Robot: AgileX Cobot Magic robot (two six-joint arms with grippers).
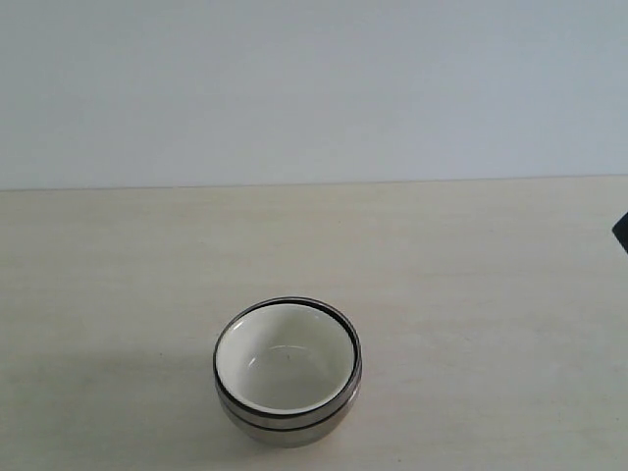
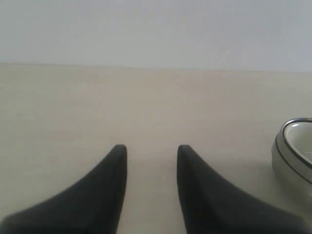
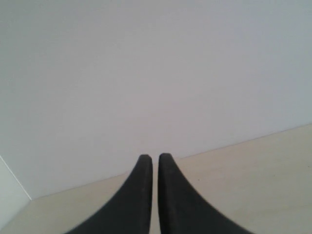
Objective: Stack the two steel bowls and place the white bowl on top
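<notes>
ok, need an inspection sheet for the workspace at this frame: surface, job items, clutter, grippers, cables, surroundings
Surface: pale wood-look table, nothing on it but the bowl stack.
Job's things: white bowl sits nested upright in the steel bowls; two steel rims show, one above the other.
Clutter: nothing seen.
Grippers: left gripper open, empty, over bare table with the stack off to one side; right gripper shut, empty, pointing toward the wall.
Cables: nothing seen.
Surroundings: plain pale wall; a dark object at the exterior view's right edge, too little showing to identify.
</notes>
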